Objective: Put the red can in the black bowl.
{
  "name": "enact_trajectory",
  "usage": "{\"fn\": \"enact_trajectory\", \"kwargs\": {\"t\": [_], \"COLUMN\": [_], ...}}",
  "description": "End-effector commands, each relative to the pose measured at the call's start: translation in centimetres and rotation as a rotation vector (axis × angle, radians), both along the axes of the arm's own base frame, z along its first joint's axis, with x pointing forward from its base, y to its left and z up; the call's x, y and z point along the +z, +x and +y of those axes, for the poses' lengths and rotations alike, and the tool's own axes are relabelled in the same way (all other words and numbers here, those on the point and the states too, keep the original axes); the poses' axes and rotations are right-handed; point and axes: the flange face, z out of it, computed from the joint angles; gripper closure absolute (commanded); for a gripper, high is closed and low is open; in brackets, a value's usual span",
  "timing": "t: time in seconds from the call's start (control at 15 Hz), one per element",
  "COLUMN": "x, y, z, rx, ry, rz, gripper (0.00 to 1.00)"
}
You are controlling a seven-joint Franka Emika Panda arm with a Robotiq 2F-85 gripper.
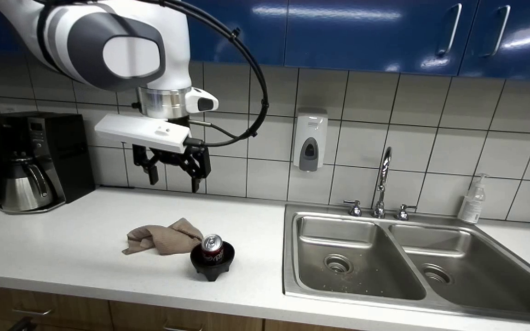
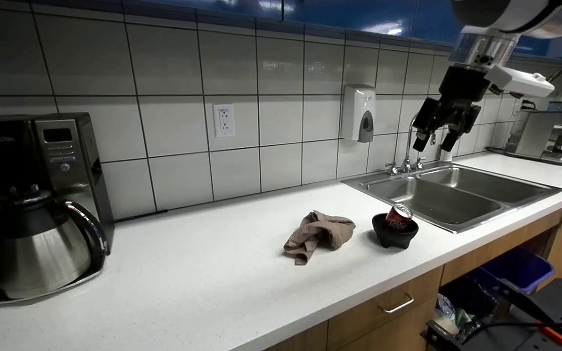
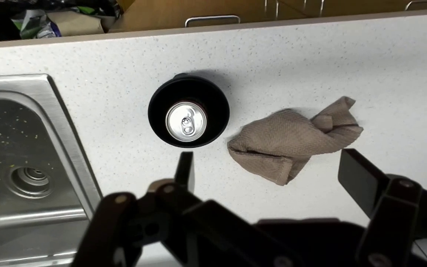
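Observation:
The red can stands inside the black bowl on the white counter. In an exterior view the can leans a little in the bowl. In the wrist view the can's silver top shows within the dark bowl, off its centre. My gripper is open and empty, well above the counter. It also shows open in an exterior view. In the wrist view its two fingers are wide apart, with nothing between them but counter and cloth far below.
A crumpled brown cloth lies beside the bowl. A double steel sink with a faucet is on the bowl's other side. A coffee maker stands by the tiled wall, which bears a soap dispenser. Blue cabinets hang above.

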Motion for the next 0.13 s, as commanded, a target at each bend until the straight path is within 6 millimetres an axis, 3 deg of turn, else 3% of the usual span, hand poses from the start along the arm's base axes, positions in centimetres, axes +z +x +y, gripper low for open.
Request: {"fn": "enact_trajectory", "kwargs": {"t": [0.0,0.07], "x": [0.69,1.17], "y": [-0.23,-0.38], "z": [0.15,0.24], "rx": [0.007,0.011], "ry": [0.004,0.006], "rz": [-0.001,-0.007], "gripper": [0.00,0.00]}}
